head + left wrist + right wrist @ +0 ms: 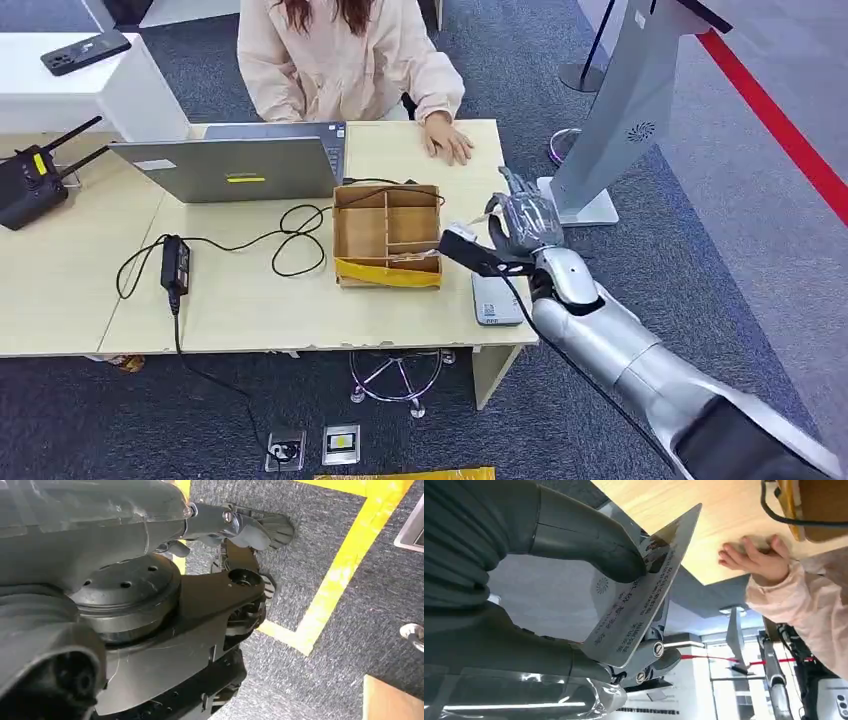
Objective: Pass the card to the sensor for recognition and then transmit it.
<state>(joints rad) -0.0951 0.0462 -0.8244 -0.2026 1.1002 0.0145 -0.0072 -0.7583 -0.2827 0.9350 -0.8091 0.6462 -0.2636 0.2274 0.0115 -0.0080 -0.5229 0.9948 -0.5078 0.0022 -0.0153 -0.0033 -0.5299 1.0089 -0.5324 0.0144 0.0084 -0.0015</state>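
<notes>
Pale wooden table [60,270], flat and smooth, spanning the left and middle of the head view, front edge straight, right corner ending beside the right hand [527,215]. Dark speckled carpet [560,420] all around, open room to the right of the table up to a red floor line [770,115]. Tall silver stand [625,110], smooth metal on a flat white base, just beyond the raised hand. Person [345,60] in a pale pink top seated across the table, hand [445,140] flat on the wood near the far right edge. Grey laptop [235,165], lid up, with a black cable [290,235] looping toward a black power brick [176,262]. Cardboard box [388,235] with inner dividers, yellow tape along its front, near the table's right end. Grey flat sensor [495,298] at the table's right edge, under the silver forearm. Card [644,595], thin, rigid, glossy grey with rows of small print, pinched between thick thumb and darker fingers [649,652] of the right hand, held edge-up in the air above the table's right end, clear of the box. Left hand [250,527] hanging over carpet crossed by yellow tape [340,565]; fingers open and empty.
</notes>
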